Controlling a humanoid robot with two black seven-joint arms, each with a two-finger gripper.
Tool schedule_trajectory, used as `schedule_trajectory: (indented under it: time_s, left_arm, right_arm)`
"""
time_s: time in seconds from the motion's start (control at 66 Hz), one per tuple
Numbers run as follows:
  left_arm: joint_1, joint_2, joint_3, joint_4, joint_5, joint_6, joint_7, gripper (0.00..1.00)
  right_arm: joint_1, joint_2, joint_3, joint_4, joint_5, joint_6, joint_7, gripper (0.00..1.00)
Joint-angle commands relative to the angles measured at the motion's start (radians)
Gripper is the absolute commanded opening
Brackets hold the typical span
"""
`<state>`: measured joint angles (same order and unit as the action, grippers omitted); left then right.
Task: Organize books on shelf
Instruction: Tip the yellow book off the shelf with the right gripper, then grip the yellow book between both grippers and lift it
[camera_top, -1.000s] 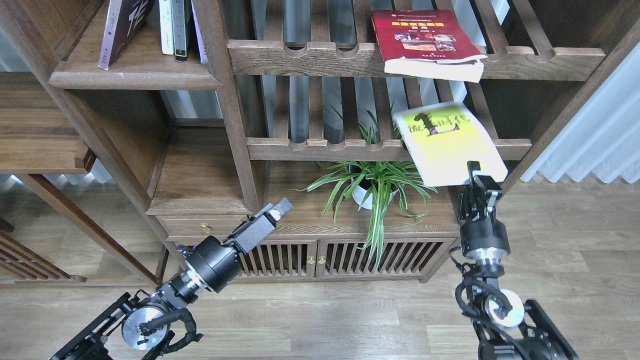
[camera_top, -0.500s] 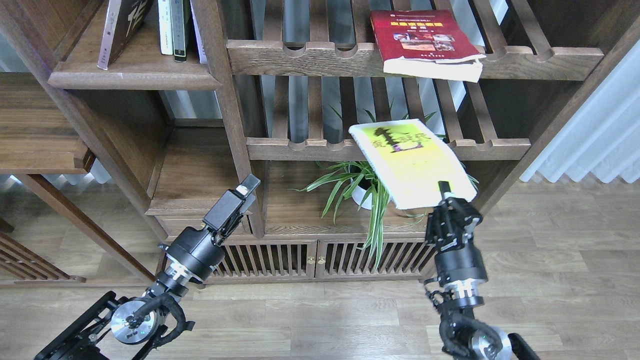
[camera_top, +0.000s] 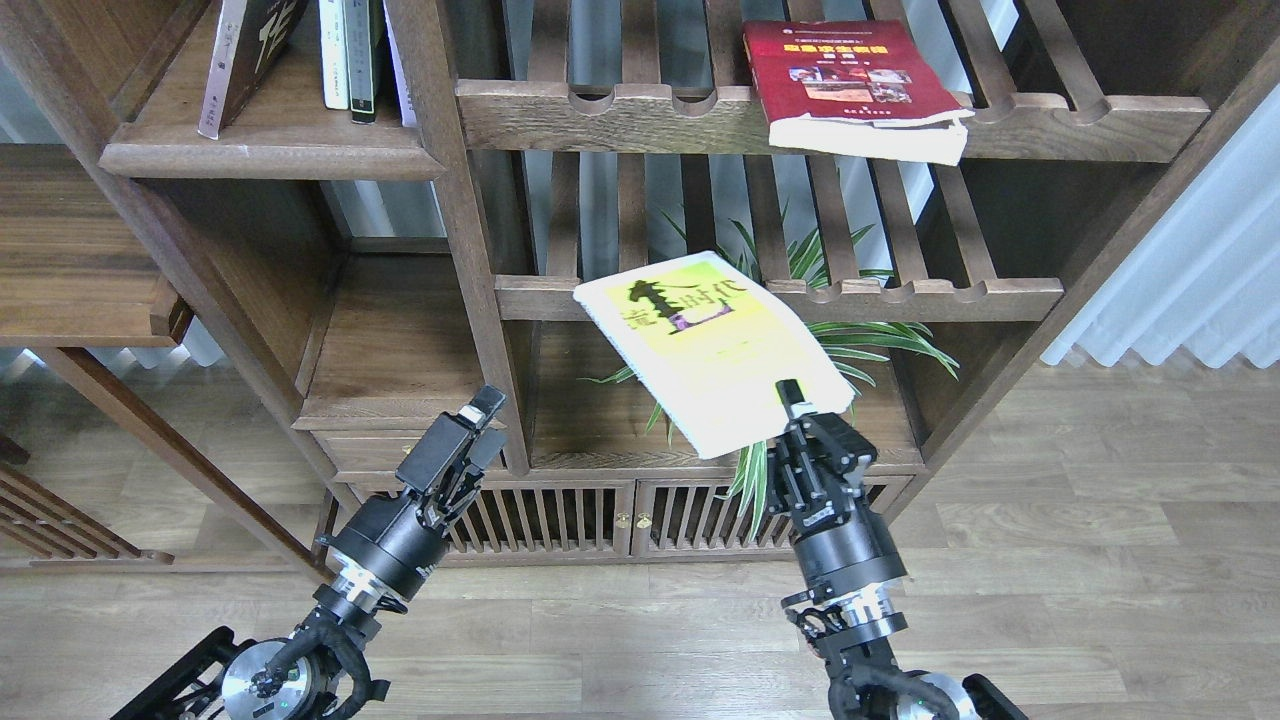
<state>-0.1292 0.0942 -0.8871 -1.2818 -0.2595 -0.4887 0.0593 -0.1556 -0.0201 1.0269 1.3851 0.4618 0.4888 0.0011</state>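
Gripping the near corner of the yellow-green book (camera_top: 715, 345), the right gripper (camera_top: 795, 405) has its black fingers clamped on the glossy paperback and holds it in the air, tilted, cover up, its white page edges showing along the lower left side. The book hangs in front of the lower slatted rack (camera_top: 930, 298) and over the long green leaves of the potted plant (camera_top: 860, 345). At 12 to 1 o'clock from it, the red book (camera_top: 850, 85) lies flat on the upper slatted rack (camera_top: 610, 115), its curled white page block jutting past the scalloped rail. At 10 o'clock, on the solid dark-brown shelf (camera_top: 270, 158) with its rounded front edge, the maroon book (camera_top: 245, 55) leans beside thin upright volumes (camera_top: 350, 55) (only their lower parts show). The left gripper (camera_top: 470, 430), boxy and matte black, is raised at 8 o'clock before the cabinet (camera_top: 600, 510); its fingers are wide apart.
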Motion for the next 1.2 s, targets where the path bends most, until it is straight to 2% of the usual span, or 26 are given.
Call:
schedule_trajectory:
  time_s: [0.0, 0.152, 0.333, 0.652, 0.833, 0.909, 0.955, 0.985, 1.136, 1.182]
  left_arm:
    - [-0.001, -0.002, 0.005, -0.013, -0.035, 0.0, -0.001, 0.99]
    - [-0.003, -0.002, 0.01, -0.016, -0.046, 0.0, -0.001, 0.99]
    - [-0.004, -0.005, 0.017, -0.016, -0.052, 0.0, -0.001, 0.99]
    - [0.006, 0.009, 0.034, -0.016, -0.083, 0.0, -0.001, 0.98]
    - [0.008, 0.013, 0.034, -0.016, -0.084, 0.0, -0.001, 0.92]
    - [0.01, 0.016, 0.034, -0.016, -0.086, 0.0, -0.003, 0.78]
    - [0.011, 0.016, 0.036, -0.014, -0.087, 0.0, -0.006, 0.62]
    - [0.011, 0.016, 0.039, -0.016, -0.09, 0.0, -0.007, 0.57]
    - [0.008, 0.024, 0.077, -0.016, -0.113, 0.0, -0.007, 0.13]
    - [0.008, 0.032, 0.08, -0.016, -0.113, 0.0, -0.009, 0.08]
  right_arm:
    - [0.002, -0.001, -0.019, 0.0, 0.0, 0.0, -0.001, 0.05]
    - [0.001, -0.001, -0.047, 0.0, -0.002, 0.0, -0.009, 0.05]
    - [-0.004, 0.006, -0.079, 0.0, -0.015, 0.0, -0.039, 0.05]
    - [-0.016, 0.005, -0.139, 0.0, -0.055, 0.0, -0.053, 0.05]
    - [-0.016, 0.011, -0.162, 0.0, -0.057, 0.0, -0.07, 0.05]
    - [-0.013, 0.008, -0.162, 0.0, -0.055, 0.0, -0.07, 0.05]
    - [-0.012, 0.006, -0.162, 0.0, -0.057, 0.0, -0.07, 0.05]
    - [-0.012, 0.008, -0.162, 0.0, -0.057, 0.0, -0.069, 0.05]
    - [-0.013, 0.008, -0.162, -0.003, -0.055, 0.0, -0.069, 0.05]
    - [-0.013, 0.009, -0.162, -0.003, -0.055, 0.0, -0.069, 0.05]
